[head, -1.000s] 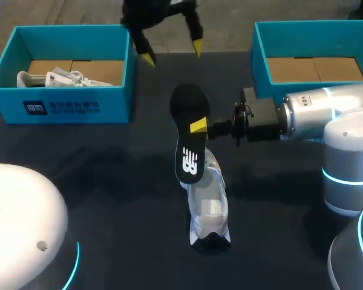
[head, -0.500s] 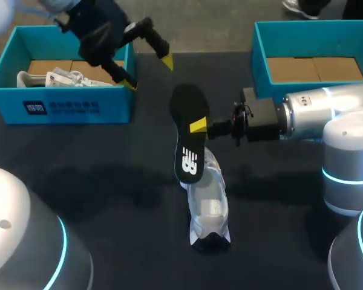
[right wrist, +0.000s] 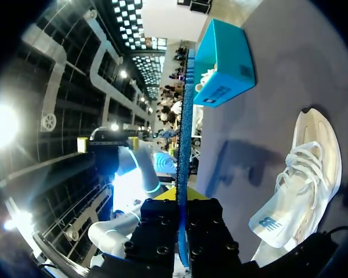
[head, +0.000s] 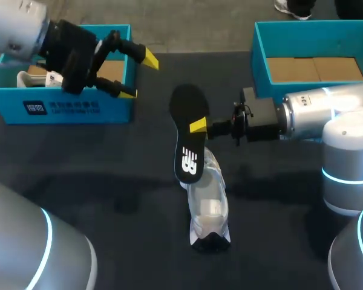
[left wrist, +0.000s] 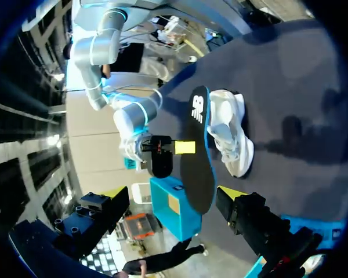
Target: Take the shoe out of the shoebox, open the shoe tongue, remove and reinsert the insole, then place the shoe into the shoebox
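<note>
Insole (head: 186,145) out, held edgewise over shoe (head: 209,208).
Right claw (head: 197,127) pinches its edge, presumably ready for reinsertion; left claw (head: 139,76) gapes wide, empty.

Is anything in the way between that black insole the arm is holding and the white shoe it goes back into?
Nothing visible. The right gripper holds the insole close by the shoe; the open left gripper is away by the shoebox.

Matt blk insole (head: 186,106), shiny white mesh shoe (head: 209,205), teal card left shoebox (head: 72,107), matt dark table (head: 109,172)
</note>
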{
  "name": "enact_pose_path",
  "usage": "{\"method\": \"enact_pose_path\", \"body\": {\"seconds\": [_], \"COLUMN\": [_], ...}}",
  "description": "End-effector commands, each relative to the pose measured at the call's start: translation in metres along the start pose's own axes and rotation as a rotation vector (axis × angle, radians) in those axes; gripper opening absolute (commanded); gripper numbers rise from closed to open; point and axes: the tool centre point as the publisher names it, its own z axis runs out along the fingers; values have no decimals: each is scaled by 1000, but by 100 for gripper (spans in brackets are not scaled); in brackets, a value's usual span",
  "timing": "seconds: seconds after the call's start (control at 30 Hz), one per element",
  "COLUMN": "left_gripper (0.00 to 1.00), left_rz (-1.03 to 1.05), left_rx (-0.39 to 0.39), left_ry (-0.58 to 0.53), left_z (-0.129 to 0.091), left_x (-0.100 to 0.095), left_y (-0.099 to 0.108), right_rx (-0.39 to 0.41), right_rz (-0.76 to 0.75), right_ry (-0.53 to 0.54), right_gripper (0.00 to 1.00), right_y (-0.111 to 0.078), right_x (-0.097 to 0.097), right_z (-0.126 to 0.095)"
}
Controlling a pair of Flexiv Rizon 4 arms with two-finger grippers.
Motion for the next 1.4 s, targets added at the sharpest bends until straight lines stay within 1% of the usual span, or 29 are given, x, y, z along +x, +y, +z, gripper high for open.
{"method": "enact_pose_path", "body": {"seconds": [0.03, 0.1, 0.13, 0.2, 0.23, 0.37, 0.5, 0.63, 0.67, 0.73, 0.83, 0.9, 0.97, 1.0, 1.03, 1.1, 1.17, 1.2, 1.27, 1.3, 1.4], "left_gripper": [100, 100, 100, 100, 100, 100, 100, 100, 100, 100, 100, 100, 100, 95, 93, 91, 87, 83, 78, 73, 64], "left_rz": [-42, -67, -78, -106, -108, -105, -81, -71, -62, -85, -103, -93, -92, -83, -89, -81, -91, -88, -89, -88, -87], "left_rx": [-34, -28, -43, -32, -41, -13, 8, 31, 22, 33, 34, 16, 19, 3, 14, 1, 4, -14, -19, -25, -40], "left_ry": [-335, -357, -373, -403, -417, -493, -588, -624, -617, -659, -681, -668, -681, -670, -686, -685, -702, -692, -698, -699, -701], "left_z": [0, 1, 2, 3, 3, 6, 19, 35, 39, 44, 57, 66, 72, 75, 77, 82, 86, 89, 93, 95, 100], "left_x": [27, 41, 47, 56, 60, 67, 67, 62, 62, 63, 64, 63, 61, 61, 60, 58, 57, 57, 56, 55, 53], "left_y": [-3, -1, 0, 1, 1, -3, -5, -8, -10, -11, -12, -13, -15, -15, -16, -17, -17, -17, -18, -18, -17], "right_rx": [-2, -2, -2, -2, -2, -2, -2, -2, -2, -2, -2, -2, -2, -2, -2, -2, -2, -2, -2, -2, -2], "right_rz": [0, 0, 0, 0, 0, 0, 0, 0, 0, 0, 0, 0, 0, 0, 0, 0, 0, 0, 0, 0, 0], "right_ry": [-3, -3, -3, -3, -3, -3, -3, -3, -3, -3, -3, -3, -3, -3, -3, -3, -3, -3, -3, -3, -3], "right_gripper": [0, 0, 0, 0, 0, 0, 0, 0, 0, 0, 0, 0, 0, 0, 0, 0, 0, 0, 0, 0, 0], "right_y": [-1, -1, -1, -1, -1, -1, -1, -1, -1, -1, -1, -1, -1, -1, -1, -1, -1, -1, -1, -1, -1], "right_x": [0, 0, 0, 0, 0, 0, 0, 0, 0, 0, 0, 0, 0, 0, 0, 0, 0, 0, 0, 0, 0], "right_z": [1, 1, 1, 1, 1, 1, 1, 1, 1, 1, 1, 1, 1, 1, 1, 1, 1, 1, 1, 1, 1]}}
